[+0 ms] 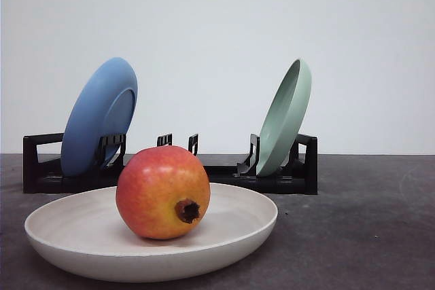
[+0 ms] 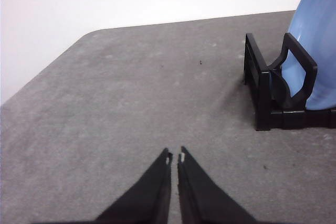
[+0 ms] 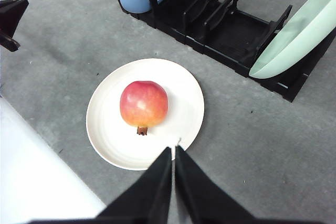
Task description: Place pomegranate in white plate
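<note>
The pomegranate [image 1: 163, 192], red fading to orange-yellow with its dark crown facing the camera, lies inside the white plate [image 1: 61, 225] at the table's front. From above, the pomegranate [image 3: 144, 103] rests near the middle of the white plate [image 3: 107, 135]. My right gripper [image 3: 173, 151] hovers high over the plate's near rim, fingers shut with nothing between them. Over bare grey tabletop, my left gripper [image 2: 175, 157] is shut and holds nothing.
A black dish rack [image 1: 299, 178] stands behind the plate. It holds a blue plate [image 1: 95, 117] on its left and a pale green plate [image 1: 285, 117] on its right, both upright. The rack's end [image 2: 262, 93] lies right of my left gripper.
</note>
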`<state>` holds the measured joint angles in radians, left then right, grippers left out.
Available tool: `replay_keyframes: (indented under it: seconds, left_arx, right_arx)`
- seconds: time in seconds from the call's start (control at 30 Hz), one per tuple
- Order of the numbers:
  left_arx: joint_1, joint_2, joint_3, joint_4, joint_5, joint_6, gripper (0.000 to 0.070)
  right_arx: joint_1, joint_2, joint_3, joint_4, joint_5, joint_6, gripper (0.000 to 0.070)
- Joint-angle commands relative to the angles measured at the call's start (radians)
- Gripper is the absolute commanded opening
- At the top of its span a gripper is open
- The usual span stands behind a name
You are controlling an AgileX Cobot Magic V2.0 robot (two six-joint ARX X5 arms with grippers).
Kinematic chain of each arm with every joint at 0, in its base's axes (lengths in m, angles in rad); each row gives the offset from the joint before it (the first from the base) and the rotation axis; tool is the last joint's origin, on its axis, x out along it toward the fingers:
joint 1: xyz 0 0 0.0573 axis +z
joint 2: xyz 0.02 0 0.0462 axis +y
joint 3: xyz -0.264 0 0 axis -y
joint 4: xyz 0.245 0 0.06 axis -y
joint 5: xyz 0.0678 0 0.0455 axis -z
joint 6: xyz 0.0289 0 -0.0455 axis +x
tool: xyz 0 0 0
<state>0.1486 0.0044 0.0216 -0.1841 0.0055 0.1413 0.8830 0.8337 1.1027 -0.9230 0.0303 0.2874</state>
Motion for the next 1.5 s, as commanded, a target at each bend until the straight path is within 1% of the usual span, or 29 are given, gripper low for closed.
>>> replay_keyframes:
  seconds: [0.0, 0.3, 0.33, 0.43, 0.53, 0.63, 0.7, 0.8, 0.9, 1.07, 1.13, 1.27, 1.37, 1.47]
  left_arx:
    - [0.002, -0.001, -0.010, -0.004, 0.003, -0.004, 0.0000]
    - [0.002, -0.001, -0.010, -0.004, 0.003, -0.004, 0.0000]
    - [0.002, -0.001, -0.010, -0.004, 0.003, -0.004, 0.0000]
    - [0.002, -0.001, -0.010, -0.004, 0.002, -0.004, 0.0000]
    - [0.002, -0.001, -0.010, -0.004, 0.003, -0.004, 0.0000]
    - [0.002, -0.001, -0.010, -0.004, 0.003, -0.004, 0.0000]
    - [0.002, -0.001, -0.010, -0.004, 0.002, -0.004, 0.0000]
    - [0.002, -0.001, -0.010, -0.004, 0.003, -0.004, 0.0000]
    - [0.002, -0.001, -0.010, -0.004, 0.003, -0.004, 0.0000]
    - [0.002, -0.001, -0.010, -0.004, 0.003, -0.004, 0.0000]
    - [0.002, -0.001, -0.010, -0.004, 0.003, -0.004, 0.0000]
    - [0.002, -0.001, -0.010, -0.004, 0.002, -0.004, 0.0000]
    - [0.002, -0.001, -0.010, -0.004, 0.002, -0.004, 0.0000]
    - [0.002, -0.001, -0.010, -0.004, 0.003, -0.004, 0.0000]
  right_arx:
    - [0.008, 0.007, 0.019, 0.011, 0.004, -0.008, 0.0000]
    - [0.009, 0.005, 0.019, 0.009, 0.004, -0.011, 0.0000]
    - [0.003, -0.002, 0.019, 0.010, 0.010, -0.018, 0.0000]
    - [-0.046, -0.024, 0.018, 0.012, 0.044, -0.071, 0.0000]
    - [-0.148, -0.063, 0.015, 0.046, 0.056, -0.099, 0.0000]
    - [-0.292, -0.114, 0.015, 0.099, 0.058, -0.120, 0.0000]
    - [-0.396, -0.150, 0.010, 0.143, 0.070, -0.155, 0.0000]
    - [-0.540, -0.205, -0.009, 0.209, 0.101, -0.232, 0.0000]
    - [-0.669, -0.267, -0.057, 0.289, 0.099, -0.293, 0.0000]
    - [-0.842, -0.374, -0.210, 0.459, 0.098, -0.329, 0.0000]
    - [-0.894, -0.420, -0.295, 0.544, 0.091, -0.330, 0.0000]
    - [-0.977, -0.518, -0.498, 0.732, 0.021, -0.330, 0.0000]
    - [-1.005, -0.590, -0.643, 0.839, -0.029, -0.330, 0.0000]
    - [-1.009, -0.658, -0.767, 0.903, -0.057, -0.331, 0.0000]
